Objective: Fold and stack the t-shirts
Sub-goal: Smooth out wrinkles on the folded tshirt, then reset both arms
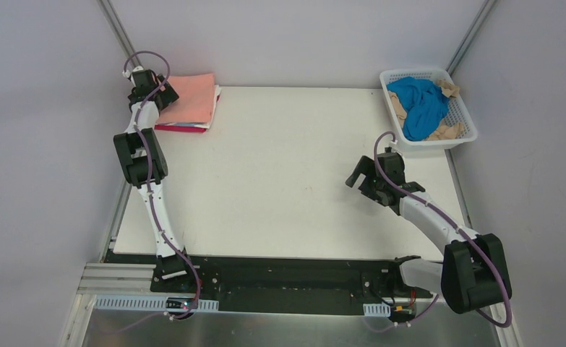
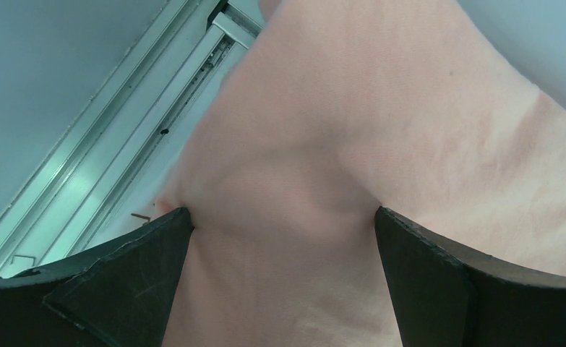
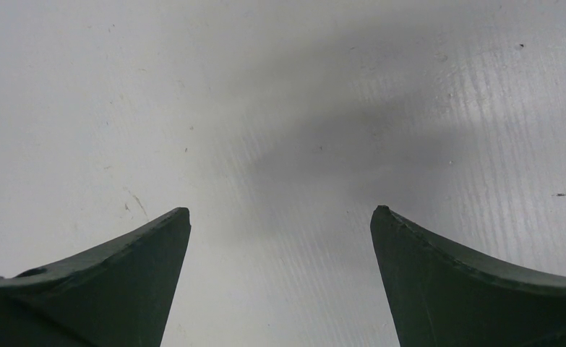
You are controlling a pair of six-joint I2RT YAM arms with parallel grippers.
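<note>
A folded salmon-pink t-shirt tops a stack at the table's far left, with a white edge and a magenta edge showing beneath it. My left gripper is open at the stack's left edge. In the left wrist view the gripper has its jaws wide apart, held above the pink cloth, which is shadowed between them. My right gripper is open and empty over bare table, as the right wrist view shows. A bright blue tee and a tan one lie crumpled in the basket.
The white lattice basket stands at the far right corner. The white table runs between stack and basket. A metal rail runs along the table's left edge beside the stack. Grey walls close in on three sides.
</note>
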